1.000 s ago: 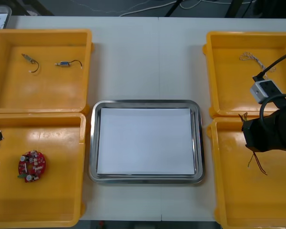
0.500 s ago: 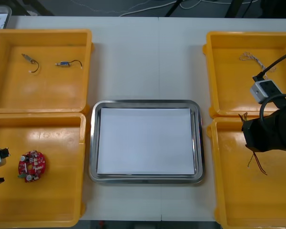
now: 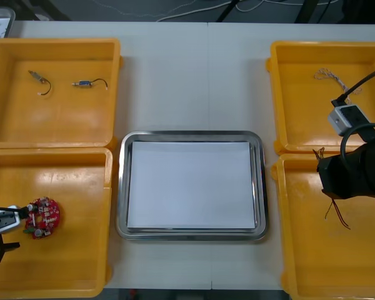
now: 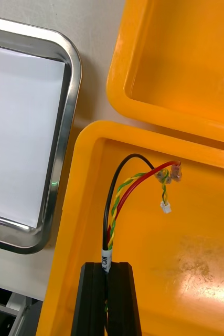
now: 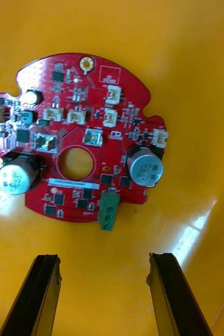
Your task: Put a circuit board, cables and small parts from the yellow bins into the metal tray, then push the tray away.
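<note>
A round red circuit board [image 3: 42, 217] [image 5: 75, 136] lies flat in the near left yellow bin [image 3: 75, 187]. My left gripper [image 3: 14, 228] [image 5: 106, 278] is open just short of the board, its black fingers [image 5: 41, 294] set wider than the board's green connector. My right gripper [image 4: 107, 268] is shut on a red, yellow and black cable [image 4: 125, 194] over the near right bin [image 4: 195, 252]. In the front view the cable's end [image 3: 337, 215] hangs below the right arm [image 3: 356, 169]. The metal tray [image 3: 191, 136] with its white inside sits between the bins.
Two small metal parts [image 3: 40, 81] [image 3: 87, 83] lie in the far left bin [image 3: 6, 119]. A twisted cable [image 3: 330, 77] lies in the far right bin [image 3: 287, 112]. The tray's rim [image 4: 59, 157] runs close to the near right bin's wall.
My left gripper has come in from the table's left edge and now sits right beside the circuit board. The right arm and its cable have not moved.
</note>
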